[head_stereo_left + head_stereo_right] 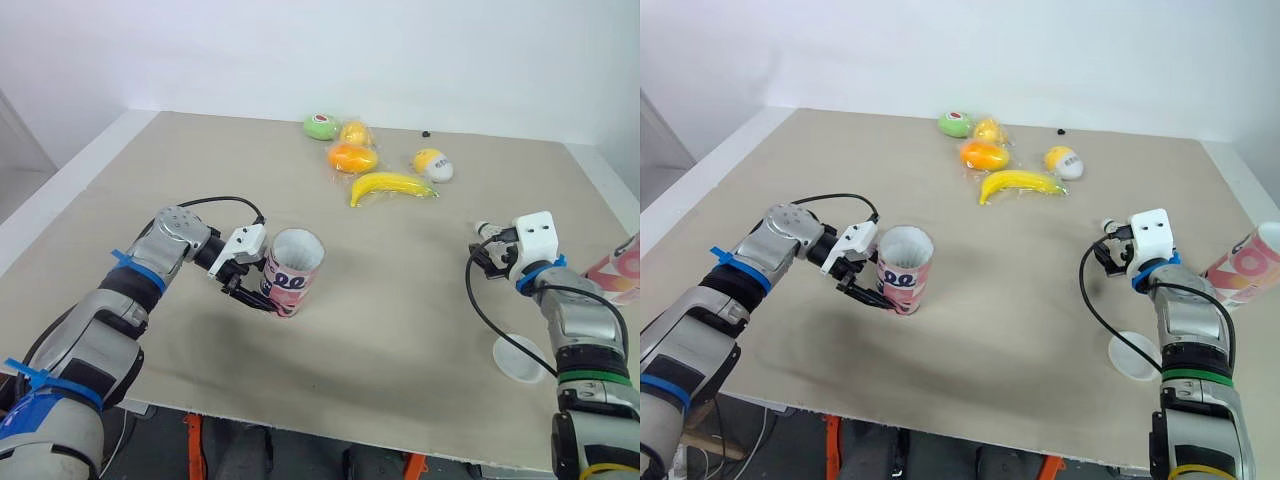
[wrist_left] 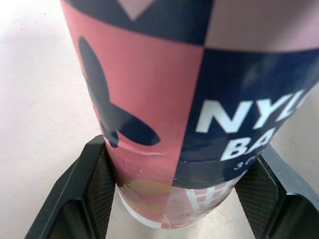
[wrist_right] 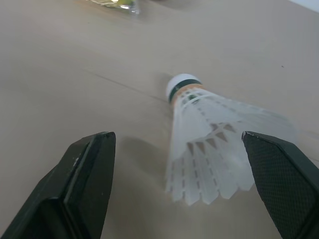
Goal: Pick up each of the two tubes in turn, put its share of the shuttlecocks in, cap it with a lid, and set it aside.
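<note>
A pink and navy tube stands with its open mouth up, left of the table's middle. My left gripper is shut on its lower part, and both pads press its sides. A white shuttlecock lies on the table with its cork pointing away from my right gripper. That gripper is open, and its fingers stand either side of the feathers without touching them. A second pink tube lies at the right edge. A white lid lies flat near the front right.
At the back of the beige table are a banana, an orange fruit, a green fruit, a yellow fruit and a yellow and white egg shape. The table's front edge runs close below the lid.
</note>
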Controlling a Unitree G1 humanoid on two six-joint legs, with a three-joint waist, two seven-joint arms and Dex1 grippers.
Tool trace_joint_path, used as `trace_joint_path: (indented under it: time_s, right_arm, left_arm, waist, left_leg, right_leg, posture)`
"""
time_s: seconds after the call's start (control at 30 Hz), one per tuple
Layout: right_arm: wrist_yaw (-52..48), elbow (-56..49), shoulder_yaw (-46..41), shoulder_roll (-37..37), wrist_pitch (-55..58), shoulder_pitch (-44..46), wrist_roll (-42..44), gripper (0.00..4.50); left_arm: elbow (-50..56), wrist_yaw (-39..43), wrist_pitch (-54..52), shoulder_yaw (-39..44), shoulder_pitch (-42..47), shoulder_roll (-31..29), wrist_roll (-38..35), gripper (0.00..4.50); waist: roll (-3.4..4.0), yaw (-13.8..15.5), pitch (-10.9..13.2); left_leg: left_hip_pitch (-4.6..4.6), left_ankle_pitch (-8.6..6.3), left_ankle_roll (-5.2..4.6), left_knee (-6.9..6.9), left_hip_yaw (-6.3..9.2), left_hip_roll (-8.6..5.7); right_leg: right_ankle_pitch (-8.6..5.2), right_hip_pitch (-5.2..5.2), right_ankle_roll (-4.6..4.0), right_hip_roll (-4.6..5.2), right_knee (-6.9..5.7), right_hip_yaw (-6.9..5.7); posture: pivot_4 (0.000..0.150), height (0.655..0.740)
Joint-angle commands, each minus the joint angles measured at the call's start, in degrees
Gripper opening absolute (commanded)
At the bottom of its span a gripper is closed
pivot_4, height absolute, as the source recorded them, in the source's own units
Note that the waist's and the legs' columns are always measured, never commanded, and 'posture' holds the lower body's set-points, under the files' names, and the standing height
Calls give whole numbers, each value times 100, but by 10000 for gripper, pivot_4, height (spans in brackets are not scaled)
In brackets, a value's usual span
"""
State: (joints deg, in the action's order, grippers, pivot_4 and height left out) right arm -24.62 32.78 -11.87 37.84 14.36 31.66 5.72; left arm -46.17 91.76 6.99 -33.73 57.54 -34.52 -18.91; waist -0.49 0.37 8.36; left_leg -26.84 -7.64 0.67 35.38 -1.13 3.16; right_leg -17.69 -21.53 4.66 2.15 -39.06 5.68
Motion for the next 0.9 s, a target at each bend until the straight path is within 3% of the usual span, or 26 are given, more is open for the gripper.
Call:
trace_joint_path:
  time_s: [0.03, 0.1, 0.13, 0.17, 0.27, 0.47, 0.73, 0.9]
  right_arm:
    - [57, 203, -70, 5, -231, 287, 8, 43532]
    - [70, 423, -39, -48, -335, 440, -1, 43532]
    - [53, 510, -19, -62, -395, 492, -13, 38250]
    - [29, 585, -1, -71, -446, 536, -27, 36581]
    - [-14, 523, 34, -85, -462, 567, -34, 22766]
    - [-392, -923, 28, -97, 153, 488, 352, 207]
    - [-2671, -5575, 1262, 482, 1465, 377, 1855, 207]
    - [-2999, -5742, 1646, 605, 1668, 1254, 1850, 207]
  left_arm:
    - [19, 74, -64, -270, -161, 99, 250, 31389]
    - [1, 74, -59, -275, -144, 104, 258, 31389]
    - [-1, 74, -63, -273, -133, 110, 261, 31389]
    - [-9, 74, -64, -270, -119, 117, 265, 31389]
    - [-12, 74, -69, -259, -90, 123, 268, 31389]
    - [42, 74, -91, -248, -115, 91, 247, 31389]
    - [-34, 74, -79, -251, -64, 161, 271, 31389]
    - [-134, 74, -45, -218, -14, 272, 312, 31389]
  waist:
    - [0, -3, 0]
    - [0, -11, 0]
    - [1, -13, 0]
    - [1, -12, 0]
    - [1, -4, 1]
    - [10, -10, 5]
    - [12, 9, 6]
    - [8, 13, 8]
  left_leg:
    - [0, 0, 0, 0, 0, -1]
    - [0, 0, 0, 1, 0, -1]
    - [0, 0, 0, 1, 0, 0]
    - [0, 0, 0, 1, 0, 0]
    - [0, 0, 0, 1, 2, -3]
    - [0, 0, 0, 1, 3, -5]
    - [-5, -2, -1, -3, 16, -1]
    - [-5, -5, 4, 10, 30, 2]
  right_leg:
    - [0, 0, 0, 0, 0, 0]
    - [1, 0, 1, 0, 0, 1]
    - [2, 0, 1, -1, 0, 1]
    - [3, 1, 1, 0, 0, 2]
    - [2, 2, 2, 1, 0, 0]
    - [1, 2, 3, 2, -2, 0]
    - [-7, 1, -3, 1, -2, -15]
    - [-8, 6, -15, 2, 0, -35]
  posture:
    - [1500, 7179]
    - [1500, 7179]
    - [1500, 7179]
    - [1500, 7179]
    - [1500, 7179]
    - [1500, 7179]
    - [1500, 7179]
    - [1500, 7179]
